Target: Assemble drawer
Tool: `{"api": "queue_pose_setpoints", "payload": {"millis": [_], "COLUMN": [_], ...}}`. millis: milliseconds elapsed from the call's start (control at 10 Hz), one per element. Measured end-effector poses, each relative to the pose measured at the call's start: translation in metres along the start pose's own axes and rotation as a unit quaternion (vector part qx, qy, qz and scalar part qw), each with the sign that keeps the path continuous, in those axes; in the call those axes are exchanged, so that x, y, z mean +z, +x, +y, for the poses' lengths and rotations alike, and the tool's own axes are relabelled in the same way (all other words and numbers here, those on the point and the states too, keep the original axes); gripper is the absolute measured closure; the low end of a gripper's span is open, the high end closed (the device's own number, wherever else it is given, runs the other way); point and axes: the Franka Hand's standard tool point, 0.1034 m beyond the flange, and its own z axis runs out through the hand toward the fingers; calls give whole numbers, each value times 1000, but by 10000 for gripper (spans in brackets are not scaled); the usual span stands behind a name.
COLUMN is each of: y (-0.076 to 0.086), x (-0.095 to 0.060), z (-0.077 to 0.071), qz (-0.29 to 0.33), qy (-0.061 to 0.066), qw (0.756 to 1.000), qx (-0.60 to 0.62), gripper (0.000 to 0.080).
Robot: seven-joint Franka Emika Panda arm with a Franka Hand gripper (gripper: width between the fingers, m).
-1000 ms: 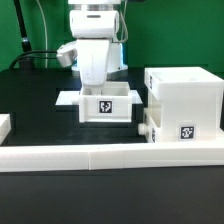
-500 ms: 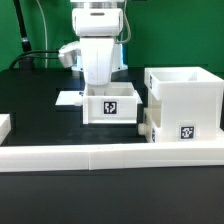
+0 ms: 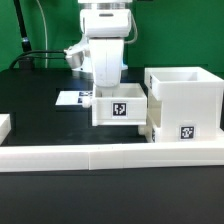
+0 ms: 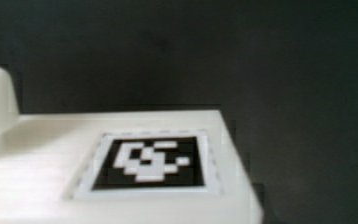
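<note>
In the exterior view a small white tray (image 3: pixel 121 108) with a square tag on its front sits just to the left of the tall white housing (image 3: pixel 185 95), almost touching it. My gripper (image 3: pixel 107 90) reaches down into the tray from above. Its fingertips are hidden behind the tray wall, and the tray travels with it. A second tray's knob (image 3: pixel 147 129) sticks out low on the housing's left side. The wrist view shows only the held tray's tagged white face (image 4: pixel 149 160) very close, with dark table beyond.
The marker board (image 3: pixel 70 99) lies flat on the black table, left of the tray. A long low white border wall (image 3: pixel 100 155) runs across the front. A small white block (image 3: pixel 4 125) sits at the exterior view's left edge. Cables hang at the back.
My gripper and the tray have moved together toward the exterior view's right, up to the housing's left side.
</note>
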Motion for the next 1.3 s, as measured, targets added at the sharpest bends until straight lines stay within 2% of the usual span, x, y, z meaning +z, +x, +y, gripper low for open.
{"api": "queue_pose_setpoints", "payload": {"millis": [700, 1000, 1300], "y": [7, 12, 18], "x": [0, 0, 3], "z": [3, 9, 9], "qz": [1, 1, 4], "qy": [-1, 5, 8], "qw": [1000, 1000, 1000], "qx": [0, -2, -6], "gripper": [757, 757, 757]}}
